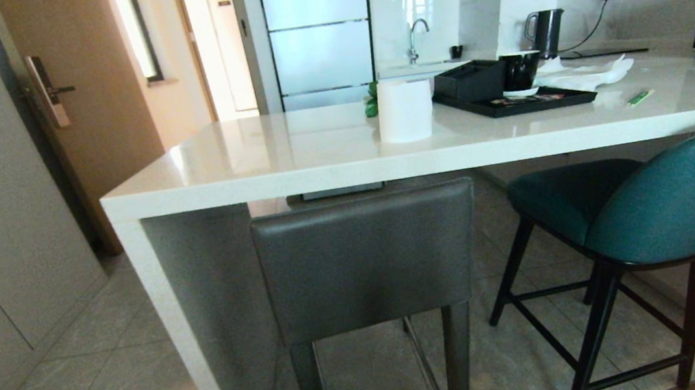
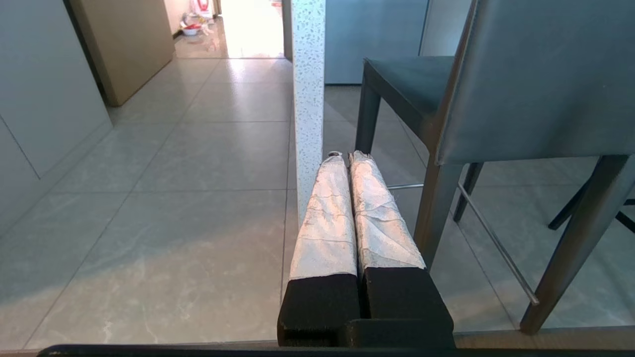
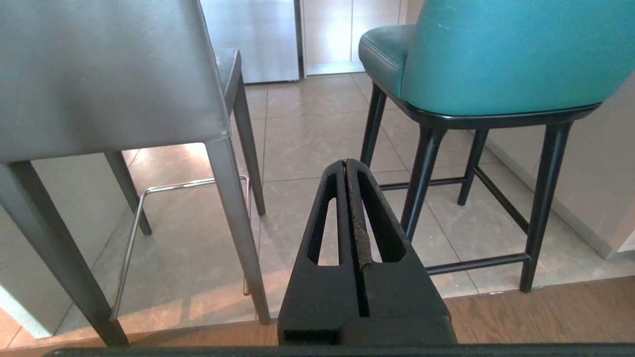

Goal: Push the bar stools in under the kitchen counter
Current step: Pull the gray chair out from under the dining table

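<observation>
- White glossy stone forms the kitchen counter [image 1: 291,155], its thick top running across the head view and its slab end panel [image 1: 165,320] dropping to the floor at the left; neither arm appears in that view.
- Left gripper [image 2: 347,156], seen only in its own wrist view: low above the grey floor tiles [image 2: 198,163], its two pale, cloth-wrapped fingers [image 2: 327,218] pressed together and holding nothing; the speckled edge of the end panel stands just ahead of the fingertips, with the dark-grey stool close by on the other side; no contact with either is visible.
- Dark-grey stool [image 1: 364,258], left of the two: square low back below the counter's front edge, seat reaching under the top, just beside the end panel; its chrome footrest [image 3: 173,187] shows between the legs in the right wrist view.
- Right gripper [image 3: 346,162], seen only in its own wrist view: black slotted fingers [image 3: 322,223] closed against each other, empty, pointing into the gap between the two stools and touching neither.
- Teal stool [image 1: 655,199], right of the grey one and apart from it: curved back and much of the seat standing out in front of the counter edge, turned at an angle to it; black legs [image 1: 598,323] on the tiles.
- On the countertop, left to right: white paper roll [image 1: 404,110]; black tray [image 1: 517,102] carrying a black box and a black cup.
</observation>
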Motion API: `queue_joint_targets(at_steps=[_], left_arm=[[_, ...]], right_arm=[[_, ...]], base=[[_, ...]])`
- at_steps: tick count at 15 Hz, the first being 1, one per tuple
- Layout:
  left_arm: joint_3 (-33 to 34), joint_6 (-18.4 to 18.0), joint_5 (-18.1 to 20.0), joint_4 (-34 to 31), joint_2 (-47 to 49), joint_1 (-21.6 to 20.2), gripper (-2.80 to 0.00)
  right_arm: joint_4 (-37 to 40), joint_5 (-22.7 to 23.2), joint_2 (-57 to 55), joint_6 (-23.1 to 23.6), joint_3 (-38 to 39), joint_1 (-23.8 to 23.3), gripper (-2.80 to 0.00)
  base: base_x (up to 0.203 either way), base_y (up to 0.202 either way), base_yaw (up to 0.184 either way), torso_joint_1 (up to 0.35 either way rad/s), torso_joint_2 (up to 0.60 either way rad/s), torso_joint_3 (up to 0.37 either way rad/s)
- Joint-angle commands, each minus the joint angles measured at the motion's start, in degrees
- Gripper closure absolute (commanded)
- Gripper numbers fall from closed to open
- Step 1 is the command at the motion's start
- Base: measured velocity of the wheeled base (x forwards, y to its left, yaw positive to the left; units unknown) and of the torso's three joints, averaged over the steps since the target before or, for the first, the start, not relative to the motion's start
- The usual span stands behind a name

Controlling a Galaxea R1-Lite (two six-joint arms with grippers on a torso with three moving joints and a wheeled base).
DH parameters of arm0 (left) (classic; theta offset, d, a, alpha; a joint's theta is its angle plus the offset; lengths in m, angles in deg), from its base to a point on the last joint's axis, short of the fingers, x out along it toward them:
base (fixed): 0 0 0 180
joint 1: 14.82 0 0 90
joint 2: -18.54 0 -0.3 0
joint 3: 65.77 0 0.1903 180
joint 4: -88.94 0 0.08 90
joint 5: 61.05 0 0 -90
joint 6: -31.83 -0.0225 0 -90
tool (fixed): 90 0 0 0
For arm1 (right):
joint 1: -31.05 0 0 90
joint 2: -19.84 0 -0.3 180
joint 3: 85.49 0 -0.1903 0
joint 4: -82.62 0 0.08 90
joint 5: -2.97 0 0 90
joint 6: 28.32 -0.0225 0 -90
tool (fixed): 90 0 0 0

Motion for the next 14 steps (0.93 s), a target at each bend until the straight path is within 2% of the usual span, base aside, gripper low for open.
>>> queue_joint_targets(at_steps=[1,14], left_arm=[[0.5,0.0,0.1,0.0,0.1,0.0,0.00],[0.5,0.1,0.2,0.0,0.1,-0.1,0.00]], right_arm=[[-0.1,0.0,-0.1,0.0,0.4,0.0,0.00],[0.0,-0.1,-0.1,-0.3,0.4,0.0,0.00]], base=[[0.000,0.000,0.000,0.000,0.00,0.000],[0.000,0.000,0.000,0.000,0.00,0.000]])
